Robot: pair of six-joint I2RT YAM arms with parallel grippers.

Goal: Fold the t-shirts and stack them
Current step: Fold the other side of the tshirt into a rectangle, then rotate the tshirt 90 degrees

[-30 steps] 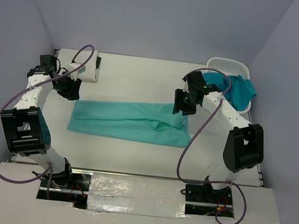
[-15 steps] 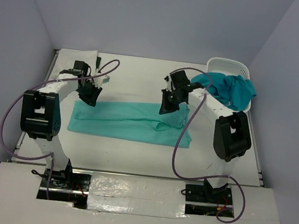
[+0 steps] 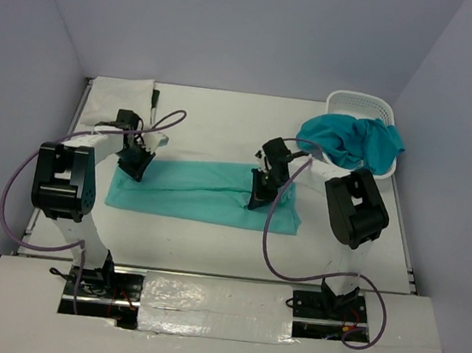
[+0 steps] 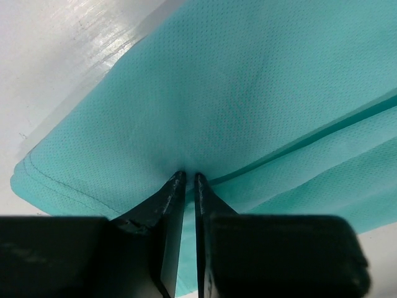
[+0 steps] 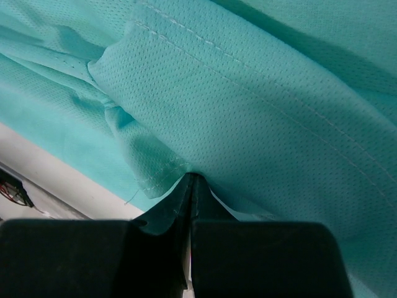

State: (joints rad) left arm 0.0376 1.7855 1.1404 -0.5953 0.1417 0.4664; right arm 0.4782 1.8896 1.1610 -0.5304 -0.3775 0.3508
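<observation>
A mint-green t-shirt (image 3: pixel 200 191) lies flat on the table, folded into a long band. My left gripper (image 3: pixel 131 166) is down on its far left corner; in the left wrist view the gripper (image 4: pixel 186 176) stands nearly shut, its fingertips slightly apart on the cloth (image 4: pixel 248 93). My right gripper (image 3: pixel 258 199) is down near the shirt's right end, by a folded sleeve; in the right wrist view this gripper (image 5: pixel 191 177) is shut tight on the stitched hem cloth (image 5: pixel 260 112). A teal t-shirt (image 3: pixel 354 139) hangs out of the basket. A white t-shirt (image 3: pixel 122 97) lies folded at the back left.
The white lattice laundry basket (image 3: pixel 364 102) stands at the back right against the wall. Purple cables loop from both arms above the table. Walls close in on the left, back and right.
Both arms swung inward and came down onto the mint shirt. Both grippers, open a second ago, are now shut or nearly so, down on its cloth.
</observation>
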